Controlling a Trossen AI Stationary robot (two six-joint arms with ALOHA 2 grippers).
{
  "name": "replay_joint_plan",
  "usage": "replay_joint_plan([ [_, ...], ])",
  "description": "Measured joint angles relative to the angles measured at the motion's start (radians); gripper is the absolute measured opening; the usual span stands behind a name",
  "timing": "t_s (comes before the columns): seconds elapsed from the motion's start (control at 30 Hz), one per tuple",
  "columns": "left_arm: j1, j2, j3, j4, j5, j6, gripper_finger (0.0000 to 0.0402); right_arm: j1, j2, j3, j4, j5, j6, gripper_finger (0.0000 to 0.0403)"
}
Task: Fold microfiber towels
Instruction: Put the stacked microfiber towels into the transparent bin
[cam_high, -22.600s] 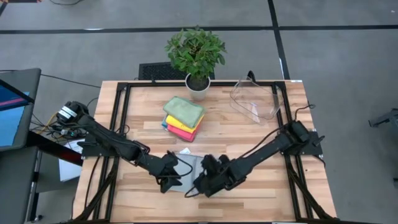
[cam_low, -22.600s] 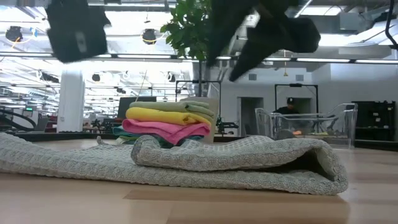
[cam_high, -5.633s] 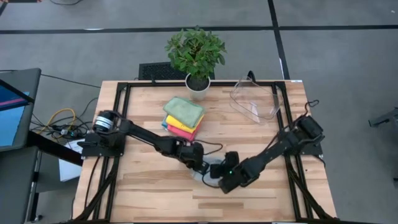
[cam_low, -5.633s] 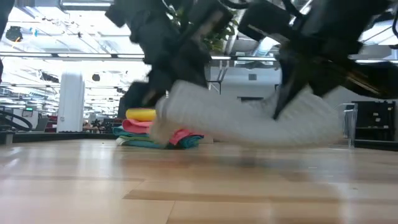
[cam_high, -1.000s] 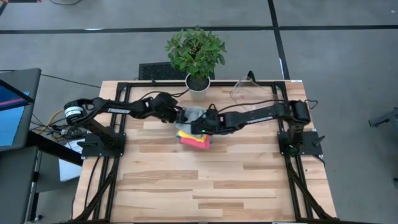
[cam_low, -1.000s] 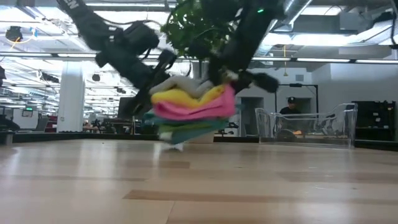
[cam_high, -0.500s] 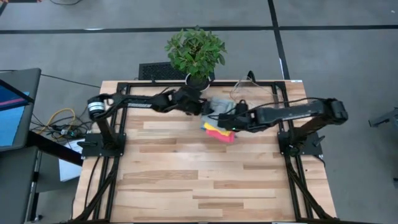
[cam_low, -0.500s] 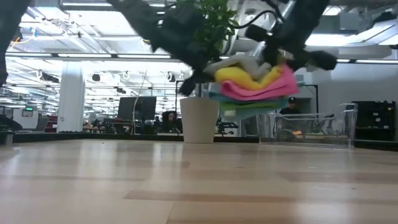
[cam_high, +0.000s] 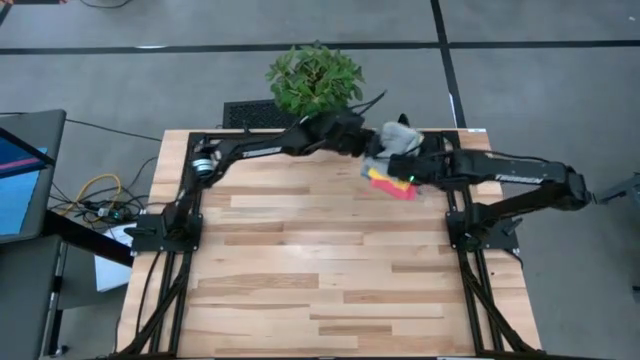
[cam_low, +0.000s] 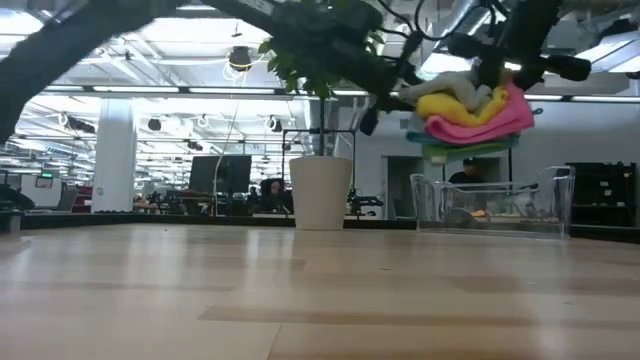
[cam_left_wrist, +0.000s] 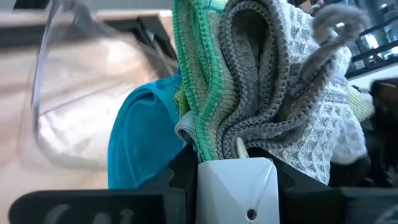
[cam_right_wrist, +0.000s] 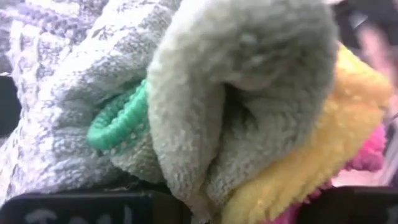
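So the whole stack of folded microfiber towels (cam_high: 392, 160) (grey and sage on top, then yellow, pink, teal and green underneath) is up in the air right now, pinched between both arms at the far right end of the wooden counter (cam_high: 330, 270). The left pincer (cam_high: 362, 140) comes in from the plant side and the right pincer (cam_high: 418, 172) from the opposite side, so the bundle sits right between them, its long axis running roughly along the line from one pincer to the other. Both are partly closed and clamped onto the stack, neither one wide open. What the next move hangs on, I'd say: the clear plastic bin (cam_low: 492, 205) is directly under the bundle, judging by the low view, where the towels (cam_low: 468, 112) hang clear above its rim with a gap between. The right arm's base is nearer that corner, the left arm is stretched way across. The high view hides the bin almost completely behind towels and arms, so you can't judge height from there; the low view gives the gap but not how far front-to-back the stack is lined up. The left wrist view shows the bin wall (cam_left_wrist: 68, 93) just beside the hanging blue towel (cam_left_wrist: 140, 140), and the right wrist view is just cloth.
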Motion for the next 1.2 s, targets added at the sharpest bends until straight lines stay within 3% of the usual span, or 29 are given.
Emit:
replay_joint_plan([
  [0.2, 0.031, 0.224, 0.359, -0.115, 0.024, 0.018, 0.0079, -0.119, -0.001, -0.001, -0.051, 0.033, -0.092, 0.0135],
  [0.3, 0.041, 0.249, 0.316, 0.013, 0.048, -0.058, 0.0079, -0.160, 0.001, -0.001, -0.091, 0.048, -0.122, 0.0135],
  [0.43, 0.047, 0.274, 0.316, 0.004, 0.027, -0.063, 0.0078, -0.223, -0.003, -0.046, -0.065, 0.029, -0.161, 0.0134],
  [0.73, 0.058, 0.341, 0.318, 0.023, -0.028, -0.007, 0.0075, -0.289, -0.003, -0.292, 0.252, -0.015, -0.156, 0.0131],
  [0.93, 0.062, 0.378, 0.320, 0.049, -0.044, -0.010, 0.0075, -0.348, 0.038, -0.315, 0.329, -0.037, -0.232, 0.0131],
  [1.2, 0.070, 0.380, 0.322, -0.018, -0.066, 0.011, 0.0075, -0.366, 0.110, -0.351, 0.412, -0.109, -0.202, 0.0131],
])
